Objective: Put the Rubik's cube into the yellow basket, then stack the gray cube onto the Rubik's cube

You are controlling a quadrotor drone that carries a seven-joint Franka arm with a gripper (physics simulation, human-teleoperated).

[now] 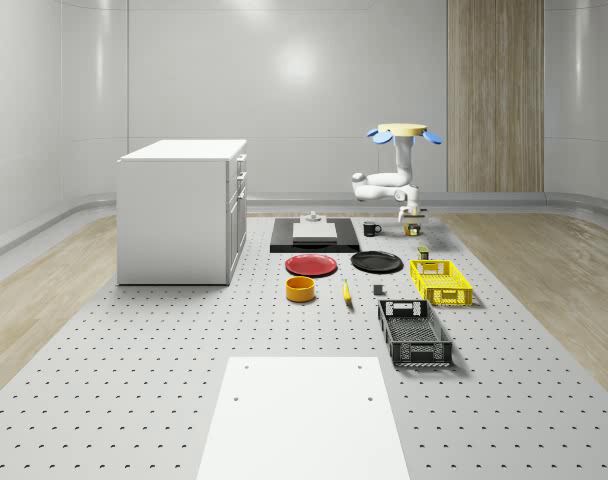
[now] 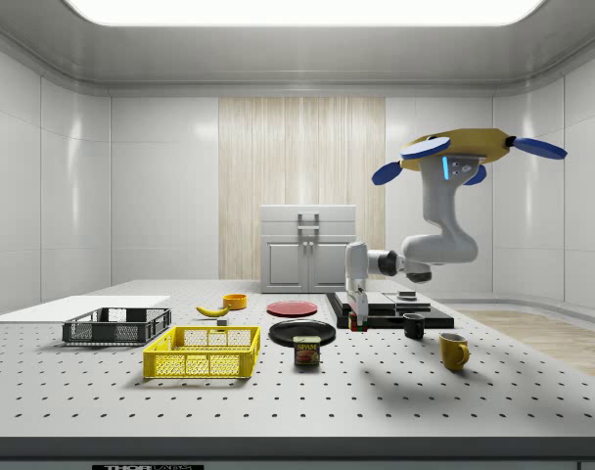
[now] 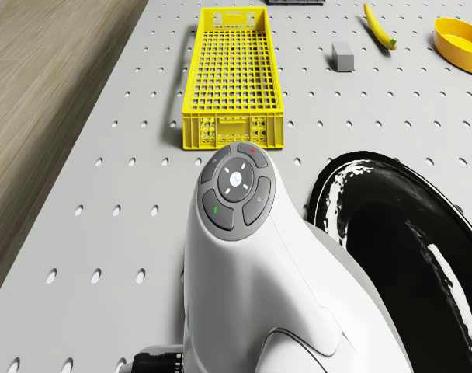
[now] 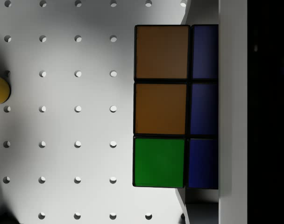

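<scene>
While the drone (image 2: 469, 152) hovers above the table's (image 1: 134, 380) far edge, with the gripper (image 2: 356, 315) holding the Rubik's cube (image 4: 163, 106) off the table, carry the cube to the yellow basket (image 1: 441, 281).

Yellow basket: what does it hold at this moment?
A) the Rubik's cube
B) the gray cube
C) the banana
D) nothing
D: the drone view looks straight into the yellow basket and its mesh floor is bare, while the gray cube and the banana lie on the table beside it and the Rubik's cube is held in the gripper above the perforated table.
</scene>
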